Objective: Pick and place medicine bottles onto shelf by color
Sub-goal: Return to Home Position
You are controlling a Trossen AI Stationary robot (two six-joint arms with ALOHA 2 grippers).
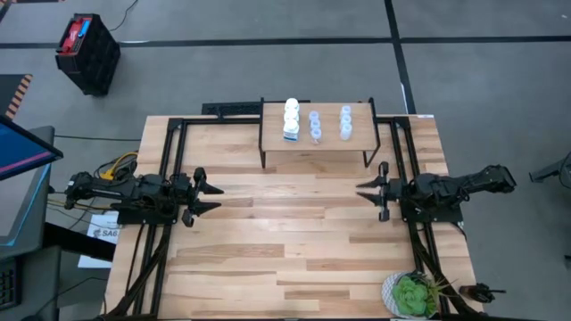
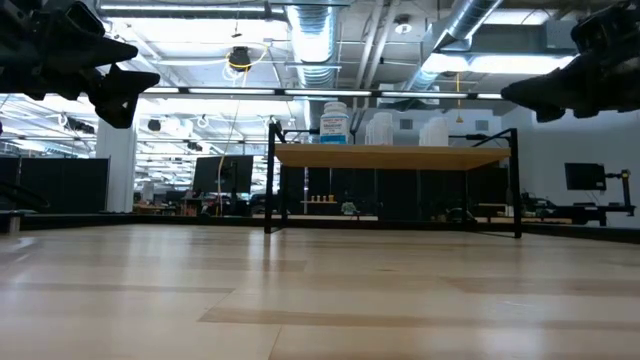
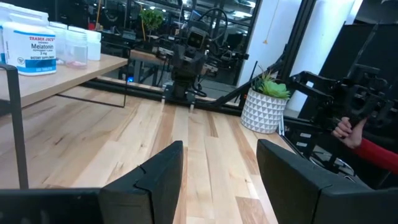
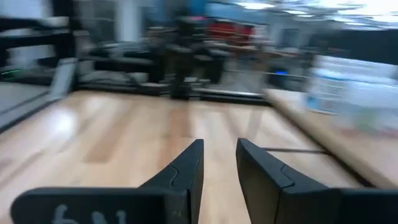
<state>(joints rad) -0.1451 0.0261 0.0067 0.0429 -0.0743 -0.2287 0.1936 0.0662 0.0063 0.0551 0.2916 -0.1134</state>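
Hovering tools, sorted bottles on the shelf

Both arms hang over the desk (image 1: 285, 241), well apart: the left tool (image 1: 217, 196) has its fingers about half open and the right tool (image 1: 364, 193) slightly parted, both empty. On the shelf (image 1: 357, 147), white medicine bottles (image 1: 292, 119) form one row, with pale blue bottles (image 1: 315, 125) in two rows beside them; contents cannot be made out.

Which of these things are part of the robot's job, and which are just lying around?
Part of the job: white bottles and pale blue bottles, all on the shelf; left gripper and right gripper, open, hanging over the table.
Just lying about: potted plant, black crate, monitor.
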